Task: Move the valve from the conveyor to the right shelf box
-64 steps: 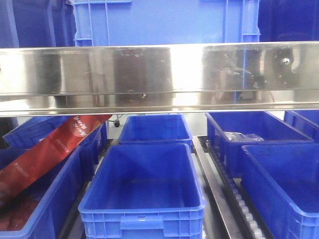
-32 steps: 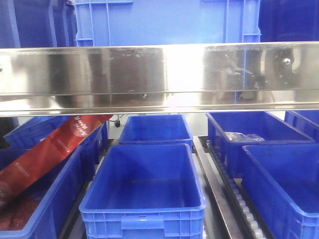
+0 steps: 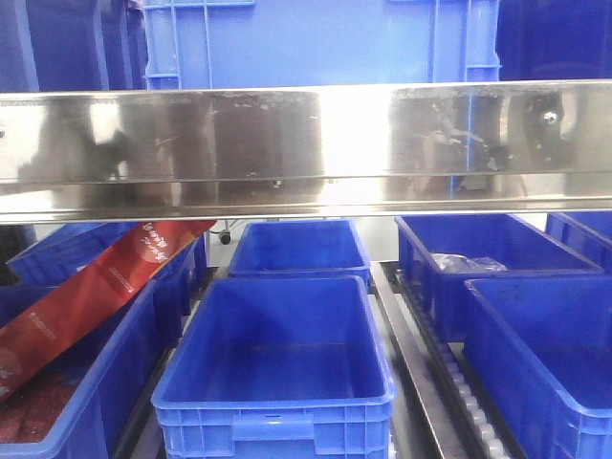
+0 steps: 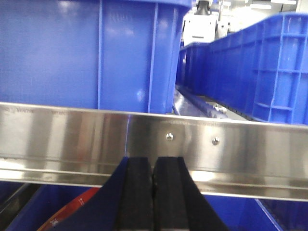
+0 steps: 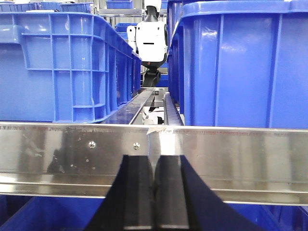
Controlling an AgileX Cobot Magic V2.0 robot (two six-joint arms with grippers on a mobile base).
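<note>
No valve shows in any view. My left gripper (image 4: 153,163) is shut with its black pads pressed together and nothing between them, close in front of the steel shelf rail (image 4: 216,149). My right gripper (image 5: 155,161) is also shut and faces the same rail (image 5: 240,154). A pale bright strip on the rail rises just above its tips, and I cannot tell what it is. On the right of the lower shelf stand a front blue box (image 3: 535,287) and a rear blue box (image 3: 421,251). The rear box holds a clear plastic bag (image 3: 464,260).
The steel rail (image 3: 306,153) spans the front view at mid height. A large blue box (image 3: 316,43) sits above it. Below are two empty blue boxes in the centre (image 3: 273,392) and a left box with a long red packet (image 3: 105,282). Roller tracks (image 3: 469,392) run between the boxes.
The view has shifted very slightly. Reflections on the steel rail have changed, with a dark shape now showing at its left. The boxes and their contents have not moved.
</note>
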